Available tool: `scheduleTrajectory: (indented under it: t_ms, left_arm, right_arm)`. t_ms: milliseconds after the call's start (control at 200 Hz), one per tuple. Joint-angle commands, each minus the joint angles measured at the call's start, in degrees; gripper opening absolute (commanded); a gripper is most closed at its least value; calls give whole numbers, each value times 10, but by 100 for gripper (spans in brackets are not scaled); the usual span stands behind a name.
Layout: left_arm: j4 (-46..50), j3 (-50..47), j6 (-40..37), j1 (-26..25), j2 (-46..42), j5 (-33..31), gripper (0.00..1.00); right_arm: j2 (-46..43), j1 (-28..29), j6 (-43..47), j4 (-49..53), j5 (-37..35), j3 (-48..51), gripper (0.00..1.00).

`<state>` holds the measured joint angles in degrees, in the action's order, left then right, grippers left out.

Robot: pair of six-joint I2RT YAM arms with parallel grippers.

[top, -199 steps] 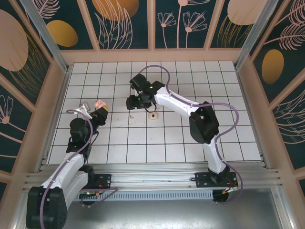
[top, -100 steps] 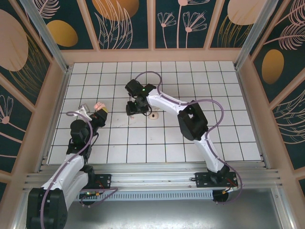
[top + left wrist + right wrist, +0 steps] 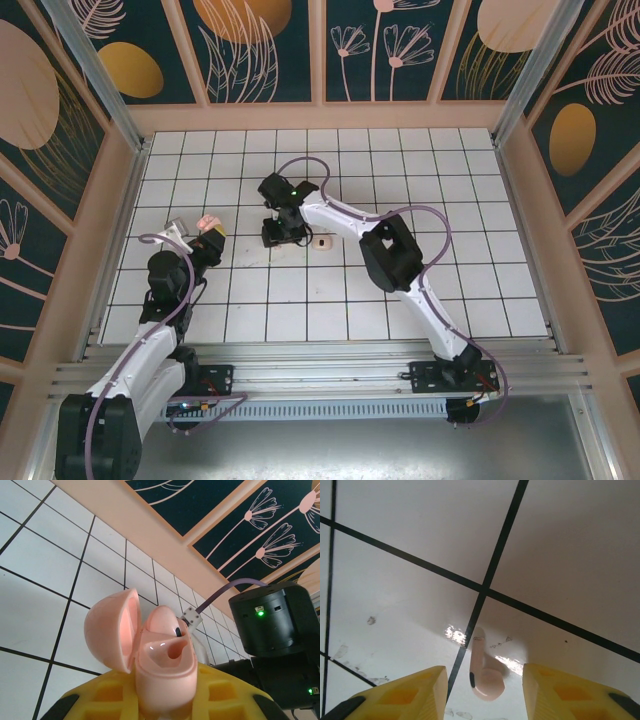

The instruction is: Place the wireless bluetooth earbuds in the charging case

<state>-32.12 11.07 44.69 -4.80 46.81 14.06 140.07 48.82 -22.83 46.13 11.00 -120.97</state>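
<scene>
My left gripper [image 3: 165,702] is shut on the salmon-pink charging case [image 3: 167,670] and holds it upright with the lid [image 3: 111,627] swung open to the left. One earbud [image 3: 162,621] sits in the case's far socket; the near socket [image 3: 176,651] is empty. From above, the case [image 3: 208,219] is at the left of the tiled floor. A second pale pink earbud [image 3: 484,676] lies on the tiles, stem pointing away. My right gripper [image 3: 485,692] is low over it, open, with a yellow pad [image 3: 402,697] on either side and a gap on both sides.
A small beige piece with a dark centre [image 3: 321,242] lies just right of the right gripper [image 3: 278,234]. The right arm's black wrist [image 3: 270,622] with a green light stands close to the case. Peach walls [image 3: 325,116] enclose the white tiled floor.
The right arm has swung left and come down over the earbud on the floor, and its jaws have narrowed. The left arm and the case have not moved.
</scene>
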Motion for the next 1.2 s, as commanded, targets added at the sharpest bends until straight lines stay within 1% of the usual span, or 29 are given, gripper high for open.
scheduleTrajectory:
  t_ms: [0,130,340,651,776,986,1196]
  left_arm:
    - [-6,-2,2,4,-5,-7,7]
    - [-6,-1,1,4,-5,-6,7]
    - [-1,5,-11,4,-4,-4,7]
    - [6,12,-24,4,-4,0,7]
    - [8,17,-32,4,-5,3,7]
    - [16,18,-39,4,-9,3,7]
    - [22,21,-45,4,-12,2,7]
  right_arm:
    - [15,5,8,7,1,-16,41]
    - [14,7,8,5,-17,-10,36]
    - [8,9,14,4,-34,-8,31]
    - [8,14,15,-7,-40,-1,31]
    - [4,18,17,-6,-45,6,28]
    - [-40,25,34,-14,-54,45,25]
    - [-116,26,37,-53,-44,142,23]
